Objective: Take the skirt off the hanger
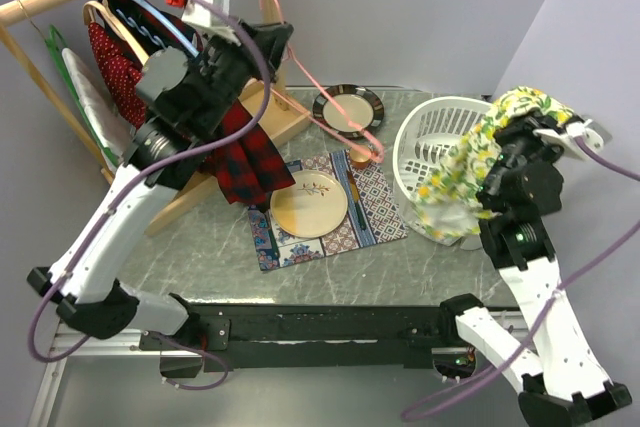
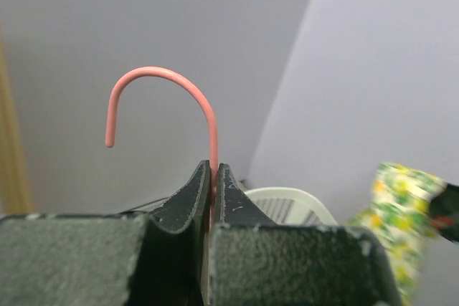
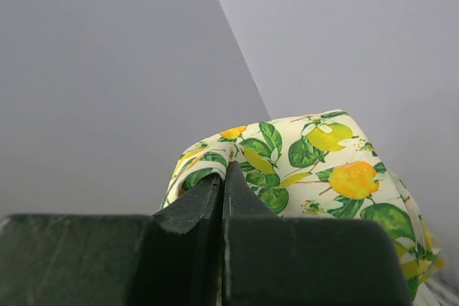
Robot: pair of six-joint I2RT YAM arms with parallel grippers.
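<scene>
Skirt (image 1: 465, 172), lemon print: judged already free, hanging across rim of white laundry basket (image 1: 412, 162) at right of tabletop (image 1: 200, 257). Top fold pinched in right hand (image 3: 224, 177), closed tight on cloth. Pink wire hanger (image 2: 212, 134): no cloth seen on it, well apart from skirt, stem clamped in closed left hand (image 2: 213, 177), hook upward. Recommended for step in hand: hold hanger steady and clear; lower skirt fully inside basket before release; avoid catching trailing hem on rim.
</scene>
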